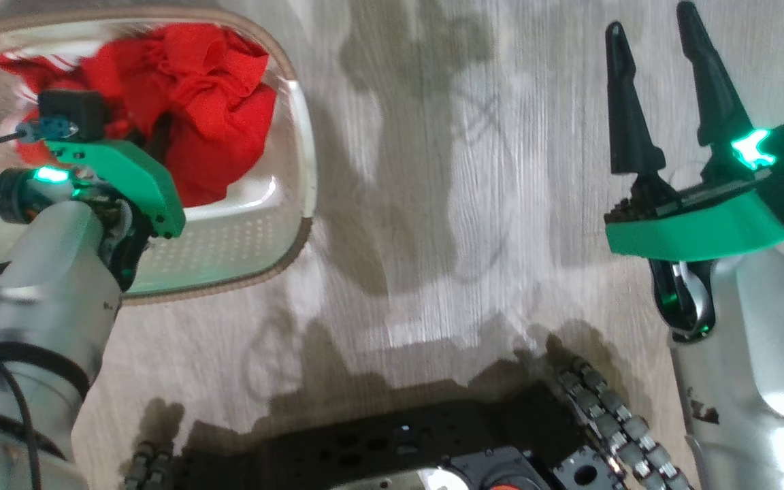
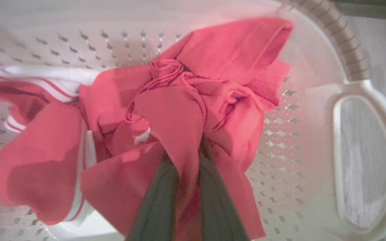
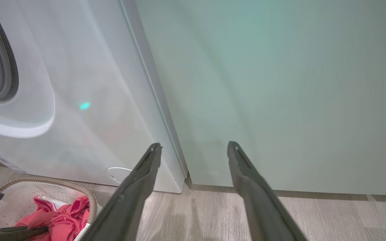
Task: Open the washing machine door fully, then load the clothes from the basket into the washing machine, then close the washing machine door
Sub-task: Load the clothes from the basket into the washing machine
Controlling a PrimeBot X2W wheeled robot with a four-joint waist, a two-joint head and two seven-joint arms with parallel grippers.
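The cream basket [image 1: 300, 136] sits on the floor at the upper left of the head view with the red clothes [image 1: 208, 88] bunched inside. My left gripper [image 1: 157, 139] reaches down into it. In the left wrist view the left gripper [image 2: 187, 160] is shut on a fold of the clothes [image 2: 176, 110], with red fabric pinched between its dark fingers [image 2: 156, 201]. My right gripper [image 1: 650, 27] hangs open over bare floor, well to the right of the basket. The washing machine [image 3: 95, 100] rises ahead of the right gripper [image 3: 194, 145]. Its door is out of view.
A pale green cabinet [image 3: 280, 83] stands right beside the washer. The grey gasket [image 3: 2, 67] shows at the far left, and a round cap [image 3: 117, 172] sits low on the washer's front. The basket [image 3: 45, 182] lies just before the washer. My dark base [image 1: 399, 442] fills the bottom.
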